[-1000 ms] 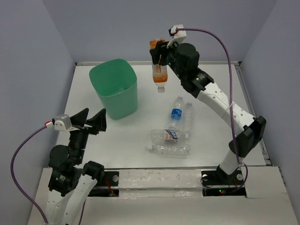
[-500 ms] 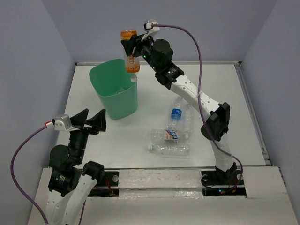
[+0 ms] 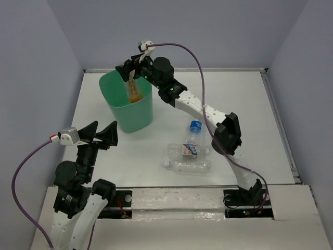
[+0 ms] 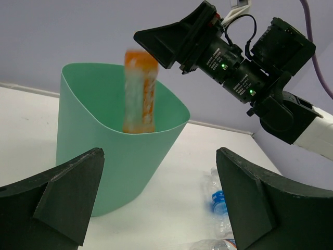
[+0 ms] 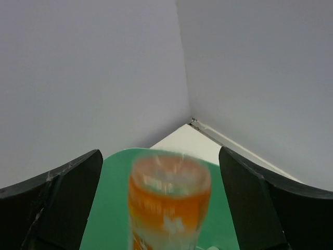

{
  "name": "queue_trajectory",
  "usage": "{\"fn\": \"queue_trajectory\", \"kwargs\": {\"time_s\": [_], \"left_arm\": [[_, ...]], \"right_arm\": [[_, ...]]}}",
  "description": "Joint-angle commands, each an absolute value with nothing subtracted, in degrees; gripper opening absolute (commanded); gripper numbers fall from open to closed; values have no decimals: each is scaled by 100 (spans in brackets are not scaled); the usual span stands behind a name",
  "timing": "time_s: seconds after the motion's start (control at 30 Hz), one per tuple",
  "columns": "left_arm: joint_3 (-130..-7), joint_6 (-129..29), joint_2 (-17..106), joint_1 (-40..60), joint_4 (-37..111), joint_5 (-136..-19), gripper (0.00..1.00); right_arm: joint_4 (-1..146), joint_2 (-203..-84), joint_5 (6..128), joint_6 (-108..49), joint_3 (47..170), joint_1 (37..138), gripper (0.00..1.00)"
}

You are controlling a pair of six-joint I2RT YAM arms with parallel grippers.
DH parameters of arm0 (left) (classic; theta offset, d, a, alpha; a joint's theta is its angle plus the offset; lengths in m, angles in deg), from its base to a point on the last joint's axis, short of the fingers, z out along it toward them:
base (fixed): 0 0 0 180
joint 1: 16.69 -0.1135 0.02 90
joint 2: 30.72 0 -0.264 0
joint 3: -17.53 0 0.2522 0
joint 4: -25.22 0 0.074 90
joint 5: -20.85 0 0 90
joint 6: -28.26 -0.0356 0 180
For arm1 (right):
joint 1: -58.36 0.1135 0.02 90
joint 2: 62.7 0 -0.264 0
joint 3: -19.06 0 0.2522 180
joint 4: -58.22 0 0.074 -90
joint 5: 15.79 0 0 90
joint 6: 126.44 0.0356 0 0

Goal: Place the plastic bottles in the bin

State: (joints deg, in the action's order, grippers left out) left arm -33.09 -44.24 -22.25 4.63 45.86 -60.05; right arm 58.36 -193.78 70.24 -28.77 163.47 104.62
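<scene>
right pincer [image 3: 129, 73] released, orange bottle [image 3: 134, 89] dropping into bin [image 3: 130, 117]; left pincer [image 3: 100, 133] released; clear bottles [image 3: 188, 165] left mid-surface.

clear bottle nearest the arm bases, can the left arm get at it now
Probably yes: the open left gripper has bare table between it and the clear bottle; the bin stands farther back.

The right arm [image 3: 183, 99] swung over the bin [image 3: 127, 115]; its jaws parted, and the blurred orange bottle [image 3: 134, 91] seems released.
</scene>
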Motion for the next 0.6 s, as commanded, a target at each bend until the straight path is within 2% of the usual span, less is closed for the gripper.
{"fn": "queue_trajectory", "kwargs": {"time_s": [0.0, 0.1, 0.17, 0.3, 0.33, 0.43, 0.47, 0.57], "left_arm": [[-3384, -4451, -2246, 475, 4390, -6018, 99], [-3376, -4451, -2229, 475, 4382, -6036, 99], [-3376, -4451, -2246, 475, 4382, -6027, 99], [-3384, -4451, -2316, 484, 4373, -6045, 99], [-3376, -4442, -2325, 484, 4373, -6062, 99], [-3367, -4433, -2378, 484, 4338, -6089, 99], [-3358, -4433, -2387, 484, 4329, -6106, 99], [-3358, -4433, -2396, 502, 4329, -6133, 99]], "right_arm": [[5677, -18998, 6735, -3169, 16465, 10529, 100], [5774, -18463, 6997, -3239, 16020, 10529, 99], [5923, -17884, 7217, -3318, 15346, 10529, 95], [6222, -16793, 8078, -3161, 13684, 10529, 79], [6336, -16286, 8341, -3082, 12792, 10459, 74], [7108, -15519, 9054, -2599, 11418, 10231, 62], [7763, -15385, 9160, -2284, 11203, 10030, 62], [8453, -15025, 9433, -1843, 10632, 9713, 62]]}}
